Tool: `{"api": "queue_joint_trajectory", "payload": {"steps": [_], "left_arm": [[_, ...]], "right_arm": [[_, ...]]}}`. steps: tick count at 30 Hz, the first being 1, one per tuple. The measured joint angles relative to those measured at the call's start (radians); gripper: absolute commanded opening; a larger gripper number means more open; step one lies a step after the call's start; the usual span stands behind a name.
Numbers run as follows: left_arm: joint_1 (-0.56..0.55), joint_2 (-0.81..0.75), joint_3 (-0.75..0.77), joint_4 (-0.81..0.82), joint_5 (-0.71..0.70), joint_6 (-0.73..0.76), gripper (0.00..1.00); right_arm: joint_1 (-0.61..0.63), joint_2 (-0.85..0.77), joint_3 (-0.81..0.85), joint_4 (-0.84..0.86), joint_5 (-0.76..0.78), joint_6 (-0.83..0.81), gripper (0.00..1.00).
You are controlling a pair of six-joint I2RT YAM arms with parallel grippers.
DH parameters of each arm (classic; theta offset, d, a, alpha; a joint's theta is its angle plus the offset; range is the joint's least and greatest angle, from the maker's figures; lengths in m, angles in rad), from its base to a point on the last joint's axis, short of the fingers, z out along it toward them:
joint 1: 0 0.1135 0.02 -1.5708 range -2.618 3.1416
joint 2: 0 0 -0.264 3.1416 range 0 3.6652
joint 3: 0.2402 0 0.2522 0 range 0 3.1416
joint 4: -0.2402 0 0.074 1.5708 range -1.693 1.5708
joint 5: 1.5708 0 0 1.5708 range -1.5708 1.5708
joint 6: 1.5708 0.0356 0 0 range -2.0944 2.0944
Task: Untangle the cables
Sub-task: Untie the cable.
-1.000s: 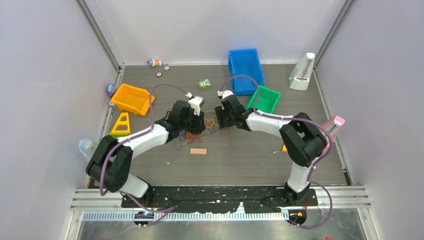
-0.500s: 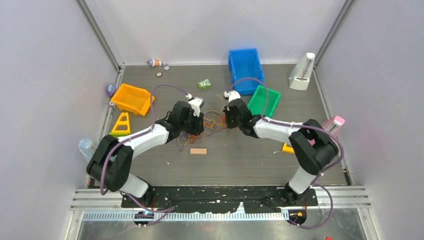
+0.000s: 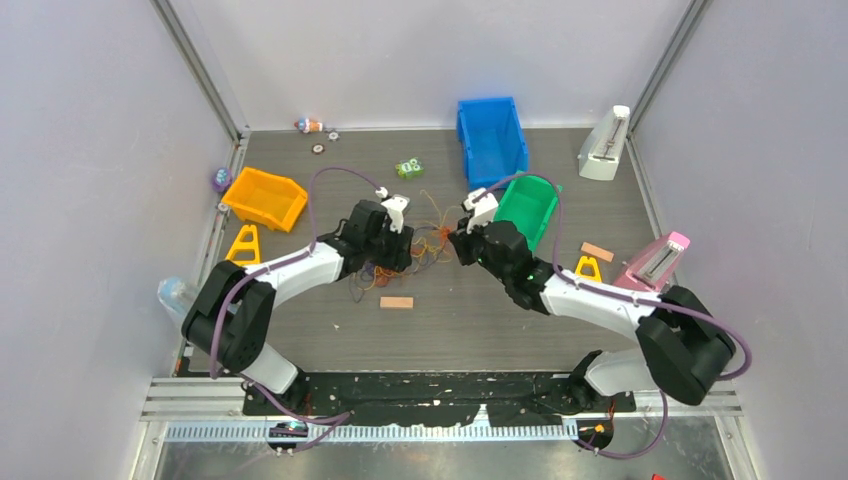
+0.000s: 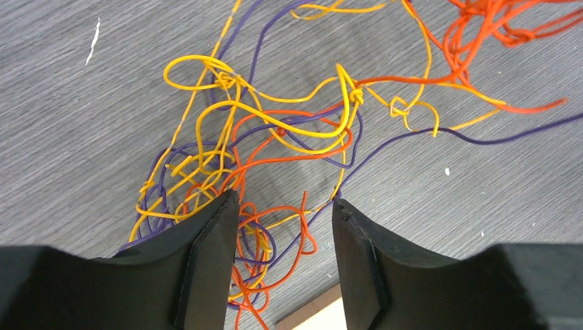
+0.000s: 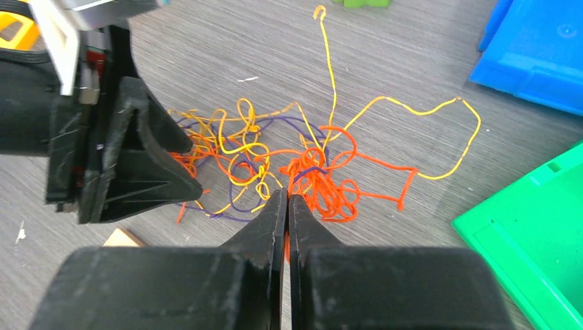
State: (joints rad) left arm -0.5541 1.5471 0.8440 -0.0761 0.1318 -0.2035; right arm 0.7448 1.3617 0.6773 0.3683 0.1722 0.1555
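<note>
Pressing flat together, the fingers of the right gripper (image 5: 287,196) have a red-orange strand caught in the seam between them, just behind the dense red-orange knot that bunches ahead of their tips. That knot belongs to the thin yellow, red-orange and purple cables (image 5: 275,148), which sprawl in one loose tangle on the grey wood-grain table (image 3: 480,320) between the two arms. From the other side, the left gripper (image 4: 285,206) has its fingers parted to a middling gap, tips down over one end of the tangle; red and purple loops lie between them, unclamped. One long yellow strand arcs away toward the blue plastic bin (image 3: 490,140) at the back. A green plastic bin (image 3: 535,200) sits just beside the right wrist. A small tan wooden block (image 3: 396,302) lies near the tangle on the arms' side, and an orange plastic bin (image 3: 265,197) rests well to the left.
</note>
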Motion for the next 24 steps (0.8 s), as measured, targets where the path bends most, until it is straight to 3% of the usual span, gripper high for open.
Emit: {"api": "queue_joint_trajectory", "payload": {"steps": [6,11,13,18,24], "left_arm": [[0.0,-0.014,-0.021,0.036,0.026,0.005,0.61],[-0.018,-0.134,-0.135,0.14,0.079,0.029,0.63],[-0.029,-0.192,-0.177,0.188,0.097,0.037,0.65],[-0.035,-0.283,-0.243,0.309,0.135,0.055,0.81],[-0.036,-0.332,-0.307,0.41,0.179,0.058,0.86]], "right_arm": [[0.005,-0.082,-0.049,0.071,-0.058,-0.006,0.05],[0.005,-0.084,-0.039,0.063,-0.111,0.013,0.05],[0.005,-0.084,-0.015,0.037,-0.138,0.027,0.05],[0.005,-0.103,0.082,-0.043,-0.187,0.055,0.05],[0.006,-0.108,0.203,-0.116,-0.245,0.086,0.05]]}}
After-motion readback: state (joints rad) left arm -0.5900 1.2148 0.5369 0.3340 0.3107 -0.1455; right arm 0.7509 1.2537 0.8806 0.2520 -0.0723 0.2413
